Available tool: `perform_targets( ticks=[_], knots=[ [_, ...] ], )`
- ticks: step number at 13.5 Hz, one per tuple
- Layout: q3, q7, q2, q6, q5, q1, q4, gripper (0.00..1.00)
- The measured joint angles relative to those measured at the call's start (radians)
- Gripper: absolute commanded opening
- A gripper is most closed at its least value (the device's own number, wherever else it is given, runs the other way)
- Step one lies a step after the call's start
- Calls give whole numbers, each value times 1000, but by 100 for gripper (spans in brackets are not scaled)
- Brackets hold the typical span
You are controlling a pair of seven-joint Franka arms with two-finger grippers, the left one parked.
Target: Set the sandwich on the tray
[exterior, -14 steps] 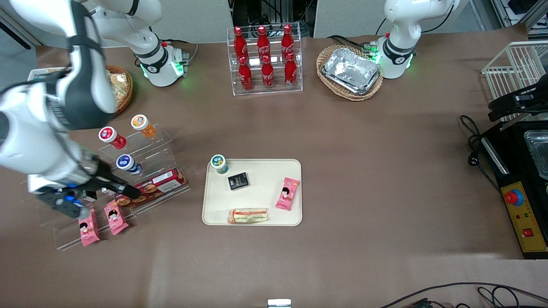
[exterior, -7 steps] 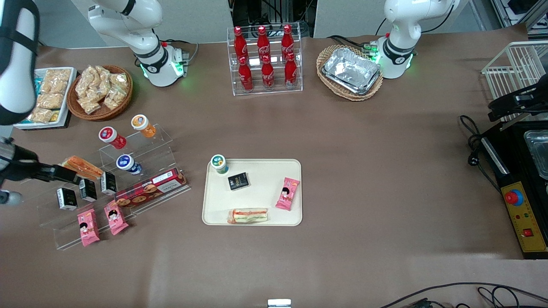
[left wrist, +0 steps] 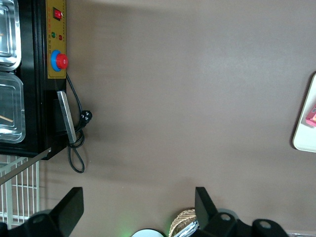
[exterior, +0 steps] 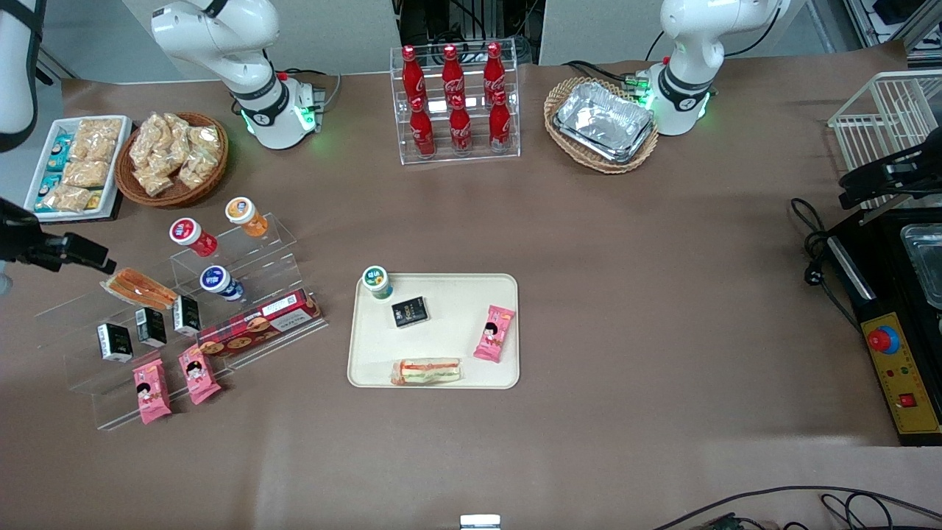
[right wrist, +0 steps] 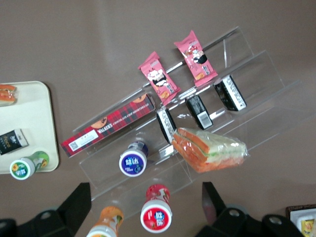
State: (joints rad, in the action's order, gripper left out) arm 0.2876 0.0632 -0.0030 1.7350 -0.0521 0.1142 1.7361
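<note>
The sandwich point(exterior: 427, 370), a wedge with a pale bread face and red-and-green filling, lies on the cream tray point(exterior: 449, 327) along the rim nearest the front camera. Its tip shows in the right wrist view point(right wrist: 6, 94) on the tray point(right wrist: 34, 113). My right gripper point(exterior: 92, 258) hovers at the working arm's end of the table, above the acrylic rack point(exterior: 243, 254). In the right wrist view the gripper point(right wrist: 146, 193) is wide open and empty, over the red-capped bottle point(right wrist: 156, 213). The tray's edge also shows in the left wrist view point(left wrist: 303, 133).
On the tray are a green-lidded cup point(exterior: 377, 281), a black box point(exterior: 409, 312) and a pink snack pack point(exterior: 494, 333). The rack holds a mostly orange sandwich pack point(exterior: 140, 288), bottles, black boxes, a cookie box point(exterior: 259, 322) and pink packs. Cola bottles point(exterior: 456, 103) and foil trays point(exterior: 603, 121) stand farther from the front camera.
My right gripper has pulled away from the rack's cookie box toward the working arm's end of the table, open and empty. The sandwich and tray have not moved.
</note>
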Motion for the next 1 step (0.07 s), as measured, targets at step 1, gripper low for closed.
perform_targets(
  ticks=[1],
  knots=[
    [-2,0,-15,-4,4,0,13,100]
  ],
)
